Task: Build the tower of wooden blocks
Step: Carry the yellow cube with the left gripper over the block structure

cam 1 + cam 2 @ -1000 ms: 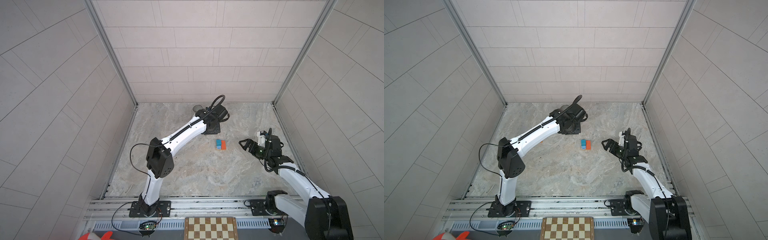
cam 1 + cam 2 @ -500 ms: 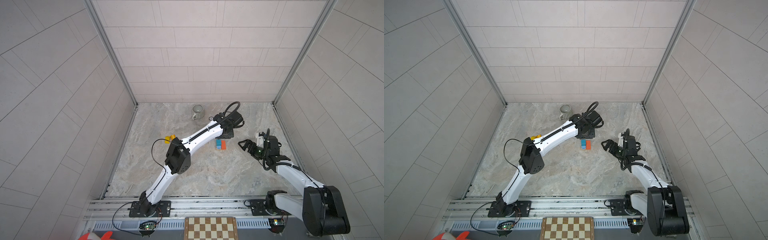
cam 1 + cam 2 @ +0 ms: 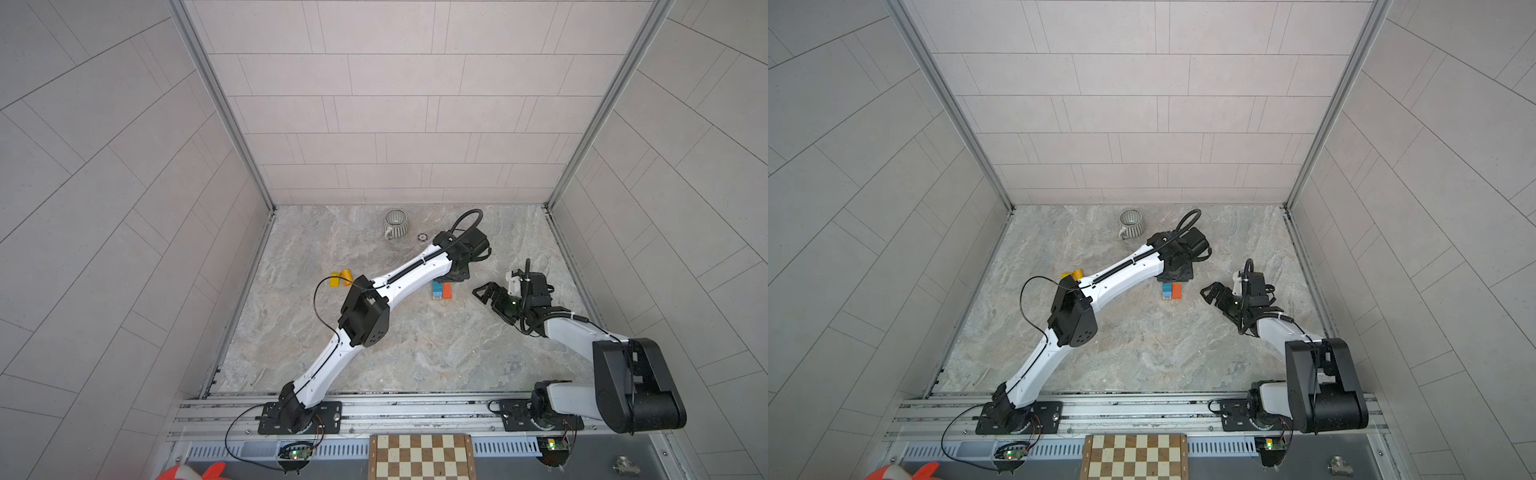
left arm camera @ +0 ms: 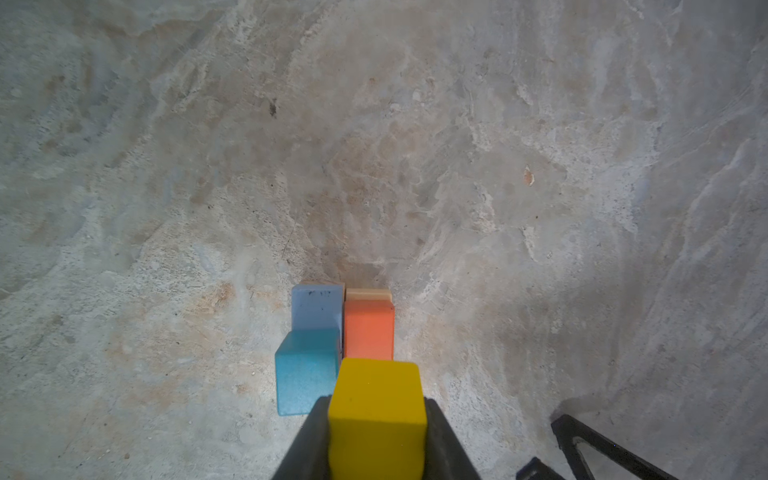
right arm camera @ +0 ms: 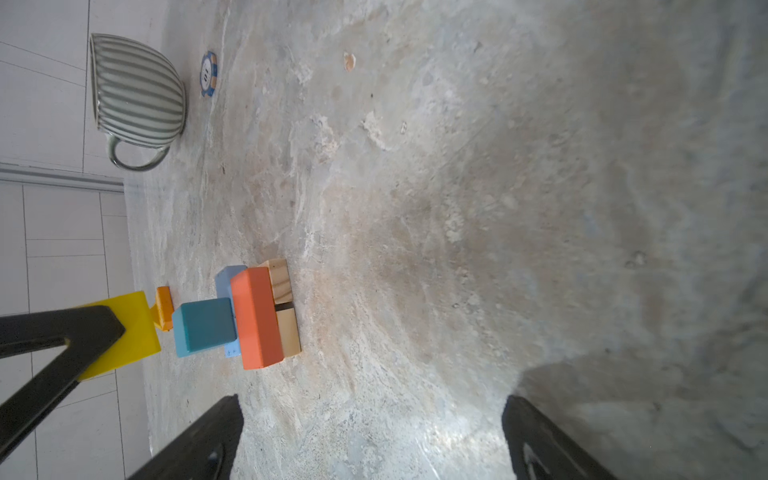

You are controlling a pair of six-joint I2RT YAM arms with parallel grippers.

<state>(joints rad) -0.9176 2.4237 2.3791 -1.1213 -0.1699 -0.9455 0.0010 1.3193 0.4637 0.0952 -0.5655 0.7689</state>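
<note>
Wood block tower (image 3: 441,290) stands mid-way across the marble table (image 3: 415,345). Two natural-wood cubes (image 5: 286,328) form its base. An orange-red block (image 5: 255,318) and a pale blue block (image 4: 316,307) lie side by side on them, and a teal cube (image 5: 203,326) tops the pale blue one. The left gripper (image 4: 376,405) clamps a yellow block (image 5: 129,332) close above the stack. The right gripper (image 5: 372,409), jaws wide and empty, hovers nearby.

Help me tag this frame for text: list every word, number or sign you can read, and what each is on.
"10": on the chip lying by the cup, read in the right wrist view.
Light blue block: small dark marks along one edge, too blurred to read.
Chessboard: tiny figures along its edge, too small to read.
Nothing else carries readable text.
</note>
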